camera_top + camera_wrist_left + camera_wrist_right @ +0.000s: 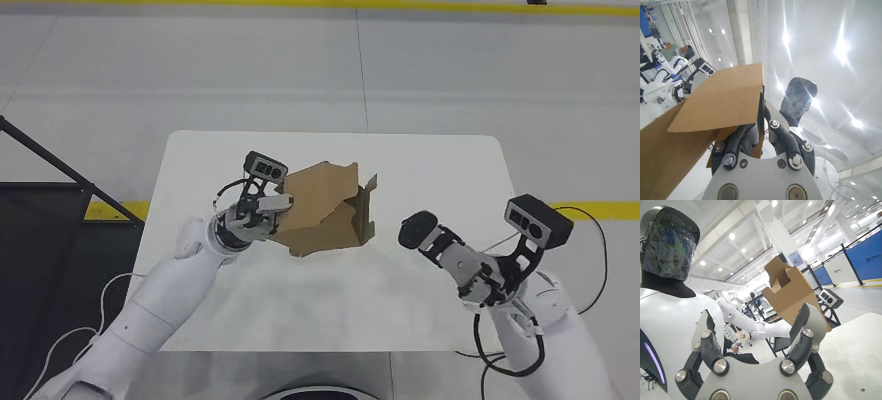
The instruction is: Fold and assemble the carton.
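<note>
Left gripper [762,121]: jaws clamped on a panel edge of the cardboard carton [325,205], held half-erected over mid-table [430,165], flaps loose. Right gripper [755,321]: jaws wide, empty, nearby. Step judged: early folding. Next, a flap must be pressed inward.

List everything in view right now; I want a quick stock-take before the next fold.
carton: 1, brown, partly folded, at the table's middle, held by one edge
table: 1, white, beneath both arms
speck: 1, brown, on the table; too small to identify
left gripper: 1, grey and black, shut on the carton's edge
right gripper: 1, grey and black, open, beside the carton and apart from it
</note>
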You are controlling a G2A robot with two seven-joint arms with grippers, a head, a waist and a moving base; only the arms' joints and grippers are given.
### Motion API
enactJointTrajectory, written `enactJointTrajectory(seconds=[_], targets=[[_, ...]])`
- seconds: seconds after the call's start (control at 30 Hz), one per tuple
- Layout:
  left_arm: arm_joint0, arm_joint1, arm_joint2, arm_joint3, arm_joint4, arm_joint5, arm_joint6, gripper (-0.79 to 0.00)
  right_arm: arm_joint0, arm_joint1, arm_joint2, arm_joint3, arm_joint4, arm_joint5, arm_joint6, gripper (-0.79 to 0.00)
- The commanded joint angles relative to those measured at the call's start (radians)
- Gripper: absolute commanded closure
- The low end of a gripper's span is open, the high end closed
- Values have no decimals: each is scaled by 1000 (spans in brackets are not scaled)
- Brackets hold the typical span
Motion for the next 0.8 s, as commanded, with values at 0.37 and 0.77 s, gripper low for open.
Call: enactJointTrajectory(seconds=[0.37, 0.77], targets=[[-14, -46, 9, 113, -1, 46, -87, 0, 0, 10, -25, -40, 6, 73, 29, -785], [-9, -61, -3, 116, 20, 53, -94, 0, -3, 3, -71, -100, -74, 94, 29, -785]])
